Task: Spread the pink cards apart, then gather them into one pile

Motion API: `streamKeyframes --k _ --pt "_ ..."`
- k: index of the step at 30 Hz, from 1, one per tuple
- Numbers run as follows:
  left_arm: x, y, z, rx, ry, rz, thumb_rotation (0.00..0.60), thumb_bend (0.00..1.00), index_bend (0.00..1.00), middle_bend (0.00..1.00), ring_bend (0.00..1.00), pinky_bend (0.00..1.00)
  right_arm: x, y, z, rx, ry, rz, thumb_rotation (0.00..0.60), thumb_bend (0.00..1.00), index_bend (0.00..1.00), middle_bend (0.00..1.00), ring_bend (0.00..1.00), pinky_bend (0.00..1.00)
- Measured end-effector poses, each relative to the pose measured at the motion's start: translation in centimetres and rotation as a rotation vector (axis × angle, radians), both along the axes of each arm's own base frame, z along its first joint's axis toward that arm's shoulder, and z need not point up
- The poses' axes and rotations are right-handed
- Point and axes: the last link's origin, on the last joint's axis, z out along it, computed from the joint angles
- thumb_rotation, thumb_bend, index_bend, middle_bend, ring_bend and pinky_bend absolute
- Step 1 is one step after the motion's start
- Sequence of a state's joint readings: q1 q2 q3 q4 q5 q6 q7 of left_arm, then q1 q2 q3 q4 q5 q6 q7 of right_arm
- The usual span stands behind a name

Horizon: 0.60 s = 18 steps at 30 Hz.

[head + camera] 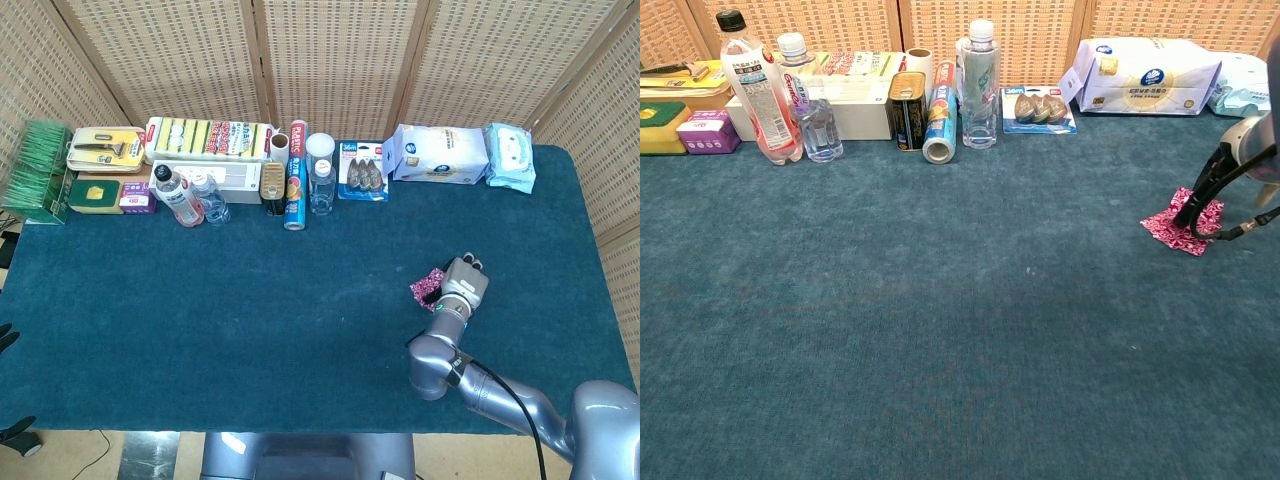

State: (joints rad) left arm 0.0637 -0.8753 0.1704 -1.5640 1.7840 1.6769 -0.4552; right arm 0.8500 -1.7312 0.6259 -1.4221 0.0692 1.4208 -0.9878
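Head view puts the right hand [463,284] over the blue table [250,300] at about four o'clock from the middle, its grey back facing up and its fingers hidden beneath, so how wide they sit cannot be told from here. Pink cards [428,285] poke out at the hand's nine o'clock side, lying on the cloth in one small overlapping cluster. Chest view shows a dark finger [1203,190] slanting down onto the cards [1181,225] and touching their top; whether anything is pinched cannot be told, since most of the hand is cut off by the frame edge. A black cable [1250,222] trails out at three o'clock of the cards. The left hand shows only as dark fingertips [8,336] at the nine o'clock edge of the head view, off the table; its state cannot be told. Along the twelve o'clock edge stands a row of goods: bottles [178,196], a foil roll [295,180], a clear jar [320,175], a wipes pack [440,154] and a sponge pack [208,137], all well apart from the cards.
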Motion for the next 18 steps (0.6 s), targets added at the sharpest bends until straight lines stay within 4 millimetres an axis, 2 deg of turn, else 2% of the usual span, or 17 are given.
streamKeyframes --k 18 --pt "-0.04 0.04 0.08 0.001 -0.004 0.002 0.6 0.01 0.0 0.0 0.0 0.0 0.19 -0.06 -0.27 0.007 -0.015 -0.008 0.6 0.22 0.26 0.02 0.0 0.21"
